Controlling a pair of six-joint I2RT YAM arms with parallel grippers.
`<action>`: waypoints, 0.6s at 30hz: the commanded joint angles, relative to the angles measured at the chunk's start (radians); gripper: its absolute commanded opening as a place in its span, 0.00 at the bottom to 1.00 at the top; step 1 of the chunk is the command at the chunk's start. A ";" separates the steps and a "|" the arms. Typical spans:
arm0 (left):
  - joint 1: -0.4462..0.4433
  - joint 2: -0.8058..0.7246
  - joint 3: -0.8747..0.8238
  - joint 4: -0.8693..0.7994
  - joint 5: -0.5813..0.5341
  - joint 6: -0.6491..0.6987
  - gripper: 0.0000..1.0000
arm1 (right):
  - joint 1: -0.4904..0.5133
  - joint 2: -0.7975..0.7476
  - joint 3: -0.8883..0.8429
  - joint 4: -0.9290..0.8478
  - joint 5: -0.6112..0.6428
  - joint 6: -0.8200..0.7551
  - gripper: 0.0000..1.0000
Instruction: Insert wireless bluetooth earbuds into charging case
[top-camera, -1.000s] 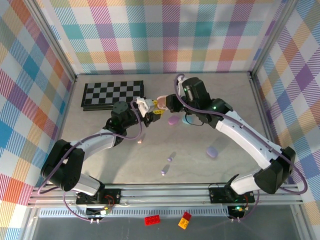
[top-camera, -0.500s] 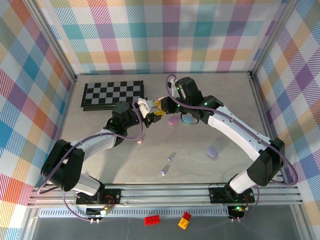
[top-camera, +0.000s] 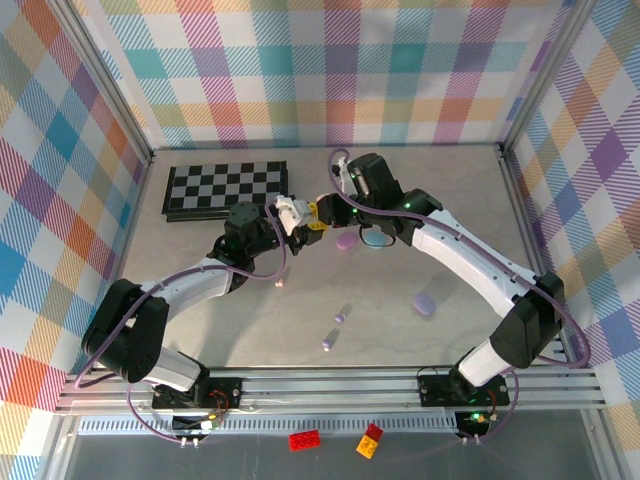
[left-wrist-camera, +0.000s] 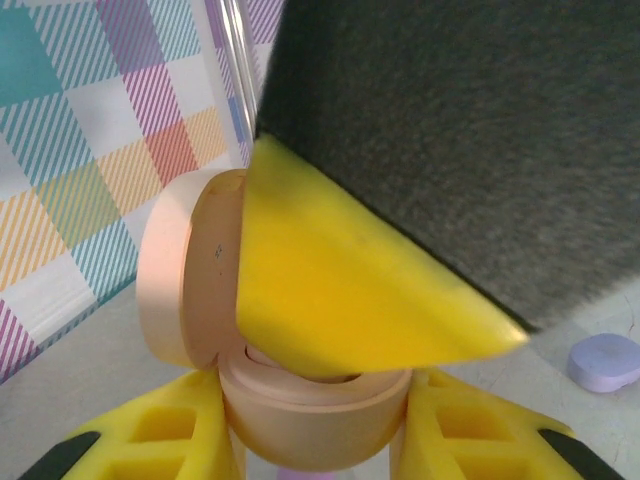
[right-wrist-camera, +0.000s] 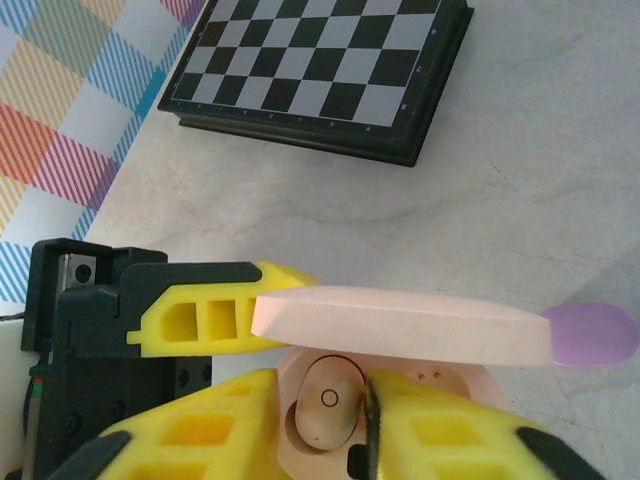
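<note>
Pale marbled tabletop (top-camera: 200, 260), folded black-and-white chequered board (top-camera: 226, 188) flat at far left, lilac oval case (top-camera: 347, 241) mid-table, second lilac oval case (top-camera: 424, 303) to the right, small purple stemmed earbud (top-camera: 340, 317) near centre, second purple earbud (top-camera: 327, 342) just nearer.

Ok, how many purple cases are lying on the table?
2. One purple case lies mid-table beside the right arm; a second purple case sits nearer, further right. Arms may hide more.

Pale pink round plastic charging case (left-wrist-camera: 300, 425): smooth, satin sheen. Pink plastic earbud (right-wrist-camera: 325, 408): glossy. Yellow plastic jaws: matt, moulded. Pale marbled stone-look counter (right-wrist-camera: 540, 150): smooth, low gloss. Black-and-white checkered board (right-wrist-camera: 320, 60): semi-gloss squares. Plaid cloth walls (top-camera: 300, 70): matt, woven look.
</note>
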 joint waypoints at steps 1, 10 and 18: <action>-0.010 0.003 0.030 0.035 0.001 -0.005 0.32 | -0.003 -0.012 0.031 -0.009 -0.010 -0.021 0.31; 0.035 0.029 0.002 0.139 0.011 -0.094 0.32 | -0.005 -0.155 -0.077 0.083 0.049 -0.036 0.37; 0.145 0.046 -0.022 0.278 0.029 -0.232 0.32 | -0.046 -0.316 -0.355 0.261 0.100 0.096 0.37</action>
